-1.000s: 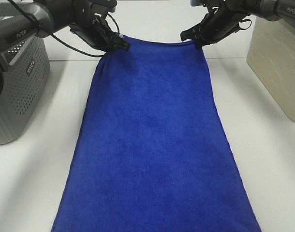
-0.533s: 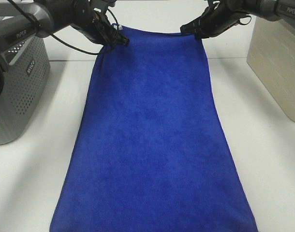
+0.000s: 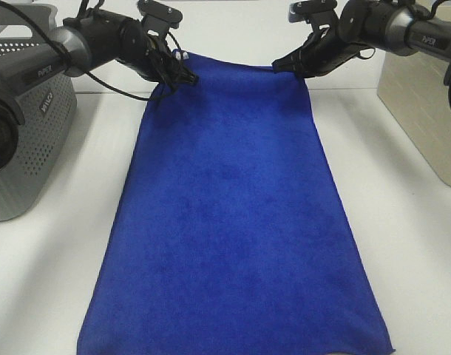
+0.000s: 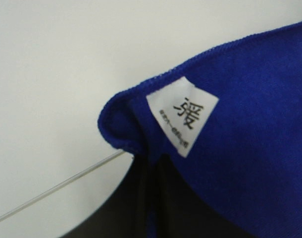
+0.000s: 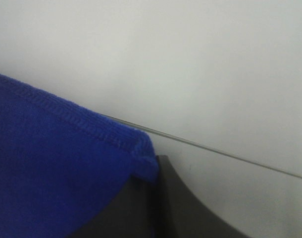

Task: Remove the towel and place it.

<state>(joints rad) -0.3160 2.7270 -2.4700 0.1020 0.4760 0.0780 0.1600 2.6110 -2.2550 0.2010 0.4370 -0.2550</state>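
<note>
Towel spread lengthwise on the bench, both far corners gripped.

The blue towel [image 3: 229, 214] lies flat along the white bench [image 3: 403, 244], its near edge at the bottom of the high view, its far edge raised slightly. The left pincer [image 3: 182, 74] is clamped on the far left corner, where the white tag [image 4: 182, 116] sits just beside the dark fingers [image 4: 136, 198]. The right pincer [image 3: 285, 66] is clamped on the far right corner, the hemmed edge folding over its finger [image 5: 190, 208]. A grey perforated basket [image 3: 29, 140] stands left of the towel, apart from it; a beige box [image 3: 425, 103] stands right, also apart.
</note>
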